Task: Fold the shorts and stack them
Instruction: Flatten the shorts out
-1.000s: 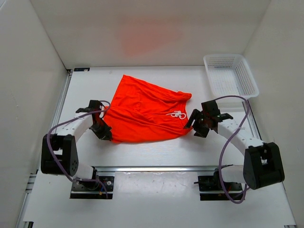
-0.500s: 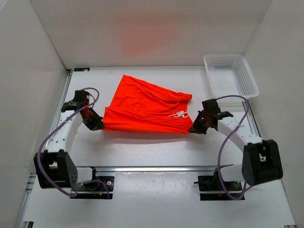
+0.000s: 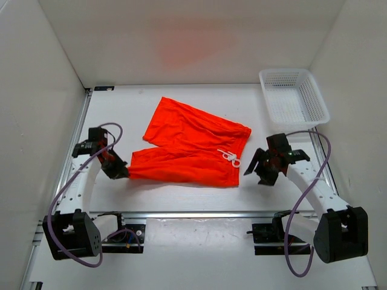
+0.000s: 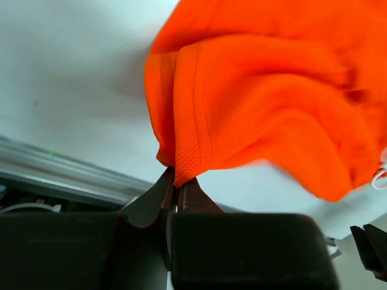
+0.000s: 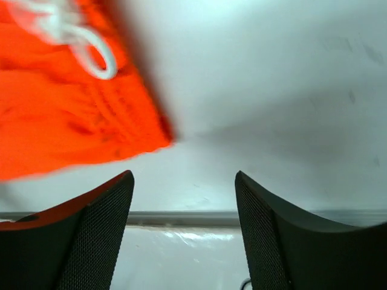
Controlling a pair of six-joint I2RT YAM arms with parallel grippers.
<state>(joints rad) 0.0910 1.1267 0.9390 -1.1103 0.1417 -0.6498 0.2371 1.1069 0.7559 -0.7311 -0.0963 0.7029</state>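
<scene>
Pinching a hem corner of the orange-red shorts (image 3: 193, 145), the left end effector (image 3: 119, 173) is pressed together on the fabric. The shorts lie mid-bench (image 3: 181, 196), legs pointing left, waistband and white drawstring (image 3: 230, 157) to the right. Just beside the waistband, the right end effector (image 3: 257, 173) is spread and holds nothing. A white mesh basket (image 3: 293, 96) stands at the far right.

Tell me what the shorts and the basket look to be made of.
Shorts: soft, matte orange-red fabric, probably a fine knit; it drapes in folds and shows mesh texture at the hem. Basket: likely rigid white plastic, moulded open grid.
</scene>
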